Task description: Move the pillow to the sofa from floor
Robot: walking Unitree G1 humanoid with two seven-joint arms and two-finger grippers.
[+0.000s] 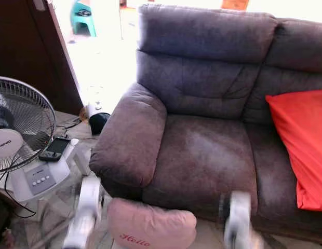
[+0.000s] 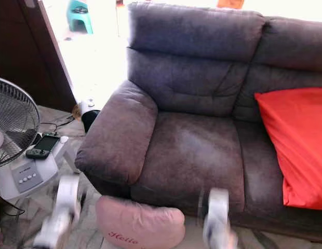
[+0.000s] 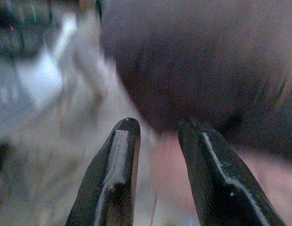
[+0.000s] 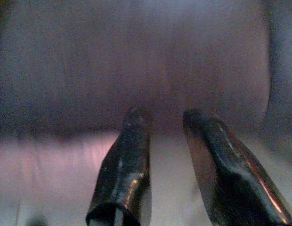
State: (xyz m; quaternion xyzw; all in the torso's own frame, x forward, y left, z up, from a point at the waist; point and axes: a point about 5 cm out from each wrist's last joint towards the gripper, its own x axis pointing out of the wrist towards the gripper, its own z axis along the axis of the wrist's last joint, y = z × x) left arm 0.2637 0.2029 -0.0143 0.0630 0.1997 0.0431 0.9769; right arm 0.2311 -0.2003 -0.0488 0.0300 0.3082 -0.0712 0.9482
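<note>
A pink pillow with red stitched lettering stands on the floor against the front of the dark brown sofa. My two silver arms are blurred on either side of it, the left arm beside the sofa's armrest and the right arm before the seat. In the left wrist view my left gripper is open, with the armrest ahead and a pink blur of the pillow between its fingers. My right gripper is also open and empty, facing the sofa front, with the pillow off to one side.
A red cushion lies on the sofa's right seat. A standing fan is at the left, with a small dark device on its white base. Cables run over the floor there. A green chair stands far back in bright light.
</note>
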